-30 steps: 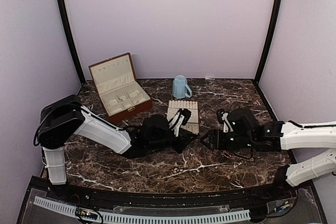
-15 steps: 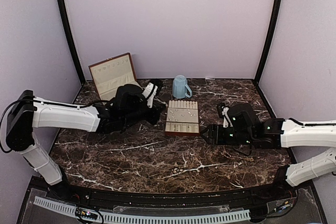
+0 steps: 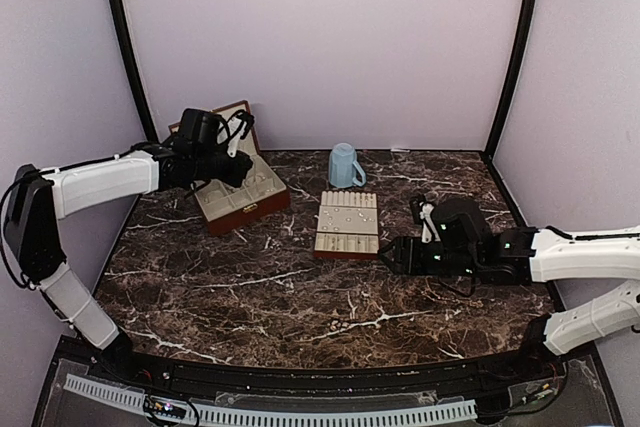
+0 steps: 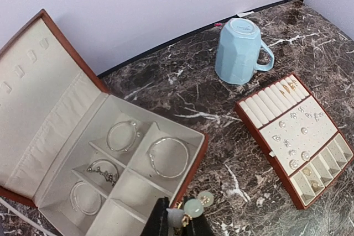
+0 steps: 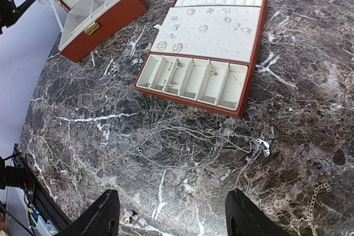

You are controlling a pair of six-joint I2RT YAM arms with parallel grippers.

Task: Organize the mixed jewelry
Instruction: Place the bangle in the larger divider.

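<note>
My left gripper (image 4: 180,222) is shut on a small jewelry piece with pale green beads (image 4: 193,207) and gold bits. It hangs just over the front corner of the open reddish-brown box (image 4: 193,161), at the back left of the table (image 3: 245,212). Several silvery bangles (image 4: 167,157) lie in the box's cream compartments. My right gripper (image 5: 176,216) stands open low over the marble, right of the tray (image 3: 385,255). A thin silver chain (image 5: 193,147) with a small pendant (image 5: 264,146) lies on the table ahead of its fingers.
The cream slotted tray (image 3: 347,250) sits mid-table, with tiny studs on its pad (image 5: 202,29) and rings in its rolls (image 4: 287,87). A blue mug (image 3: 345,165) stands upside down behind it. A gold chain (image 5: 312,203) lies at the right.
My left arm has swung from beside the tray to the back left and now hovers above the open box. The right arm has hardly moved.
</note>
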